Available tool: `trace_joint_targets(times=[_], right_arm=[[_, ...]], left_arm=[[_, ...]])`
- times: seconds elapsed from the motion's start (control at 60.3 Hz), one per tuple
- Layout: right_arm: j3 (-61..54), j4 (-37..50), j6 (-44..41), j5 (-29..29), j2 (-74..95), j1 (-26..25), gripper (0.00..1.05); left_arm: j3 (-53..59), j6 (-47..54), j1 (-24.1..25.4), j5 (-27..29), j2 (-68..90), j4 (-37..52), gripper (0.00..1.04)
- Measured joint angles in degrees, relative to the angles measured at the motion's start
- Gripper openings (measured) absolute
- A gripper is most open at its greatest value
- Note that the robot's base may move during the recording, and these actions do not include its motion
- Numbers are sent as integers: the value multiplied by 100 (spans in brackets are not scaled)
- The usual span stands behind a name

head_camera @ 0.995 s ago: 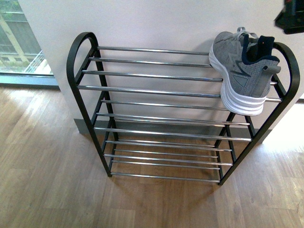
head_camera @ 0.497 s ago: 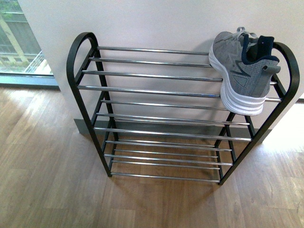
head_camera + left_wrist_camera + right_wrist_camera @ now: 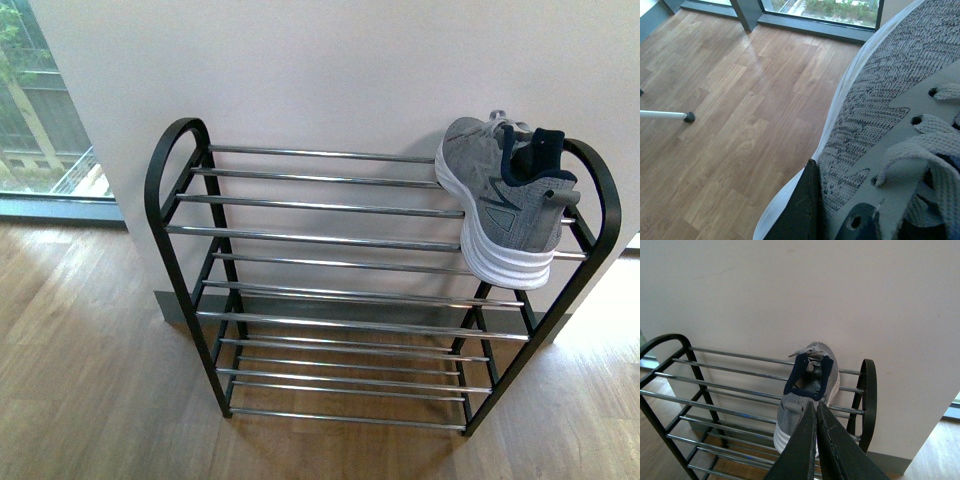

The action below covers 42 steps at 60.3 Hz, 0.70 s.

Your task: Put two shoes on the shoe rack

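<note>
sneaker [image 3: 505,200] on the shoe rack [image 3: 300,236], second sneaker [image 3: 880,100] clamped in left end effector [image 3: 810,210]; right end effector [image 3: 816,407] closed, empty

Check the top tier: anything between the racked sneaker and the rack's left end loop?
Nothing. The front view shows only bare chrome bars from the grey sneaker to the rack's left end loop.

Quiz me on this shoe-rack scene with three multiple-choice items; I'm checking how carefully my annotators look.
1. Where is the grey sneaker on the shoe rack? A top tier, right end; B bottom tier, left end; C middle tier, centre.
2. How many shoes rest on the rack? A none; B one; C three.
3. The right gripper is: A wide open; B clamped on a sandal; C shut, empty.
Answers: A, it lies on the top bars' right end; B, only that sneaker shows; C, its fingers meet, nothing between.
</note>
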<state>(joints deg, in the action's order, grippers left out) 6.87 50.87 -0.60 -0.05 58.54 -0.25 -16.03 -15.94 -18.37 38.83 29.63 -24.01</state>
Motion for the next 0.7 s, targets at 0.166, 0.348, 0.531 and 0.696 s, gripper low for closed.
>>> trace_joint_targets(times=[0.166, 0.348, 0.531, 0.696], right_arm=[[-382, 101, 0, 4, -245, 4, 2], [-518, -490, 0, 7, -1008, 4, 2], [-568, -1182, 0, 4, -1814, 4, 2], [-573, -1764, 0, 4, -2459, 4, 2]], left_arm=[[0, 0, 0, -20, 0, 0, 2], [0, 0, 0, -4, 0, 0, 2], [0, 0, 0, -13, 0, 0, 2], [0, 0, 0, -15, 0, 0, 2]])
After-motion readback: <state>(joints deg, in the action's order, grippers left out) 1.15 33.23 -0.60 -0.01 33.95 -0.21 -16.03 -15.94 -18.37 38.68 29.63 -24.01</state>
